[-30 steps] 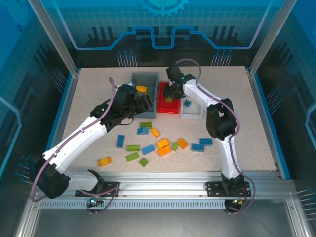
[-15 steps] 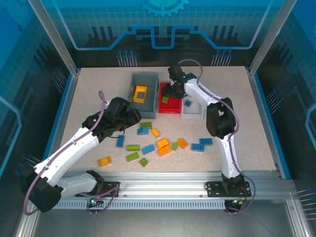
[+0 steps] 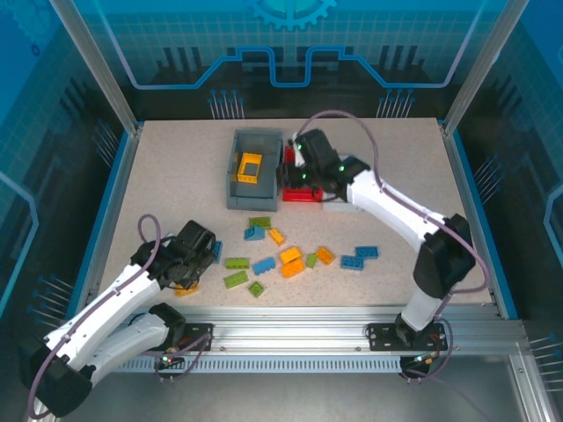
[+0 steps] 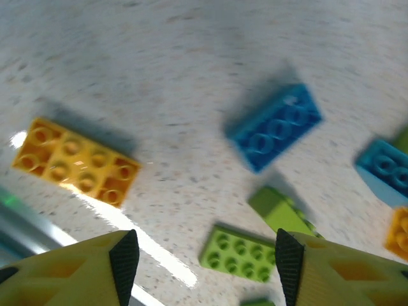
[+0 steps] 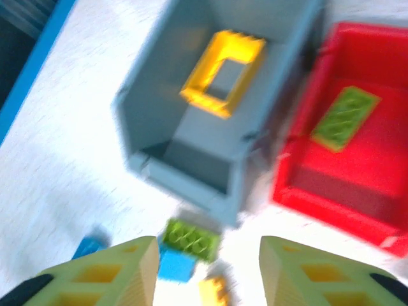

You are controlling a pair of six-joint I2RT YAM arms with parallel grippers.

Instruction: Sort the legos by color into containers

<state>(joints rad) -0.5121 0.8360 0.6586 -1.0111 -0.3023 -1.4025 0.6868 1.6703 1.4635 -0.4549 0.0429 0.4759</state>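
A yellow frame brick (image 3: 251, 166) (image 5: 223, 73) lies in the gray bin (image 3: 236, 198) (image 5: 146, 95). A lime green brick (image 5: 345, 118) lies flat in the red bin (image 3: 299, 195) (image 5: 382, 210). My right gripper (image 3: 290, 176) (image 5: 207, 268) hangs open and empty over the gap between these bins. My left gripper (image 3: 201, 264) (image 4: 204, 261) is open and empty low over the front left, above a green brick (image 4: 243, 252), with an orange brick (image 4: 75, 161) and a blue brick (image 4: 275, 126) close by. Loose legos, such as an orange one (image 3: 291, 261), lie mid-table.
The right arm covers most of the white bin (image 3: 345, 207). A green brick (image 5: 190, 240) beside a blue one sits just in front of the gray bin. Two blue bricks (image 3: 361, 257) lie to the right. The metal rail (image 3: 290, 315) borders the near edge.
My left arm pulled back from the gray bin to the front left, leaving the yellow frame brick inside. My right arm rose over the red bin, where a green brick now lies.
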